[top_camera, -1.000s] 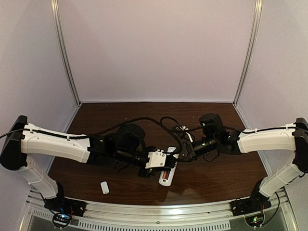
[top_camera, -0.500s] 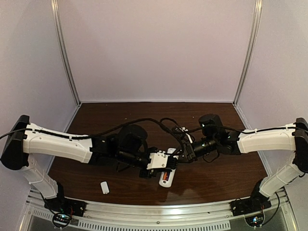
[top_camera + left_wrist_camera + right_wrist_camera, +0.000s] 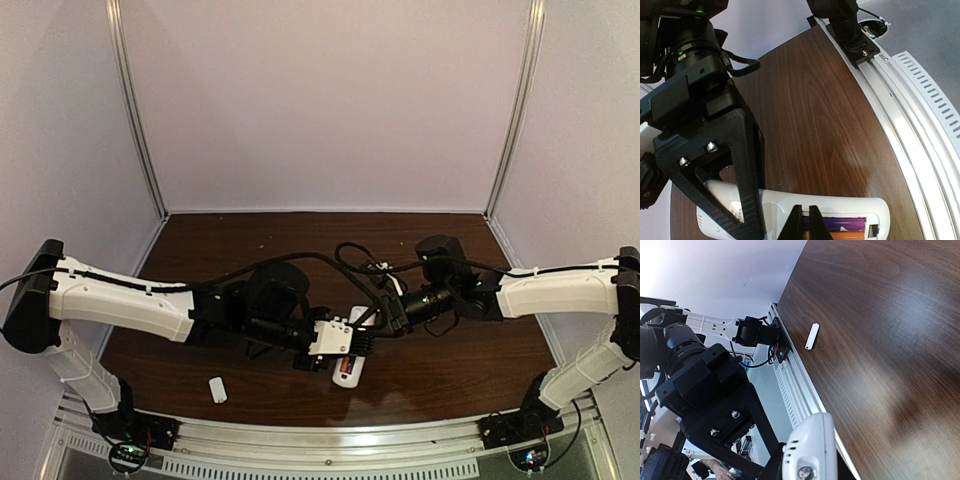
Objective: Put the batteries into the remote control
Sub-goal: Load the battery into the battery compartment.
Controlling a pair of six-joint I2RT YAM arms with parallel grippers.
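The white remote control (image 3: 352,368) is held tilted in the air above the table's front middle, its battery bay facing up. In the bay sit the batteries, a purple-blue one (image 3: 846,222) and an orange one (image 3: 846,233) side by side. My left gripper (image 3: 805,219) is shut, and its joined tips rest on the batteries at the bay's inner end with nothing between them. From the right, my right gripper (image 3: 380,322) is shut on the remote's far end; its black finger (image 3: 742,165) crosses the remote (image 3: 785,205) in the left wrist view. The remote's rounded end (image 3: 812,440) fills the jaws in the right wrist view.
A small plain white rectangular piece (image 3: 217,389) lies on the wood at front left, also in the right wrist view as the white piece (image 3: 812,336). The aluminium rail (image 3: 330,435) runs along the near edge. Black cables (image 3: 345,262) loop over the table between the two arms.
My left gripper has slid a little right and forward over the remote and closed its last bit. More of the remote is covered. The right arm has barely moved.
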